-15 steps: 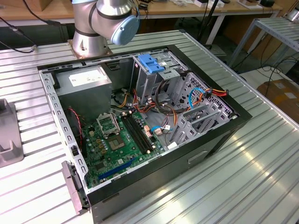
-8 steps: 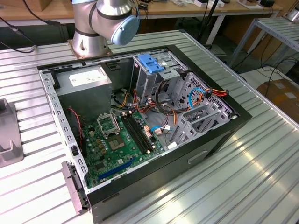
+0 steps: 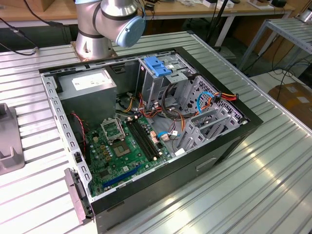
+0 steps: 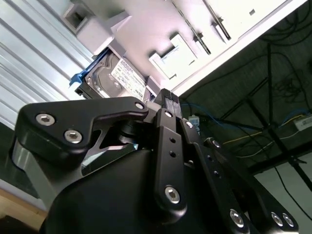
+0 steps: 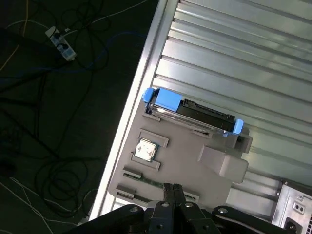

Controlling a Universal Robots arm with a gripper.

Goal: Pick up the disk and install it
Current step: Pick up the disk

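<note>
Gripper [image 5: 170, 187] shut, empty, pointed at disk [image 5: 197, 113] in grey holder [image 5: 185, 153]. I reckon going in w/ fingers closed could ram it, nudge it crooked.

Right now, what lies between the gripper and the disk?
In the first wrist view, bare grey fixture plate lies between the gripper and the disk; a small square chip sits beside that stretch.

Exterior view: set high, angled down over the open computer case [image 3: 146, 195] on the ribbed table [image 3: 273, 185], with the arm base [image 3: 92, 44] at the far edge. Mid distance.

First wrist view: looks down past the gripper [image 5: 172, 187].

Second wrist view: sits tight behind the gripper body.

Both wrist views share the disk [image 5: 195, 111] [image 4: 114, 78] in its grey holder [image 5: 195, 151].
</note>
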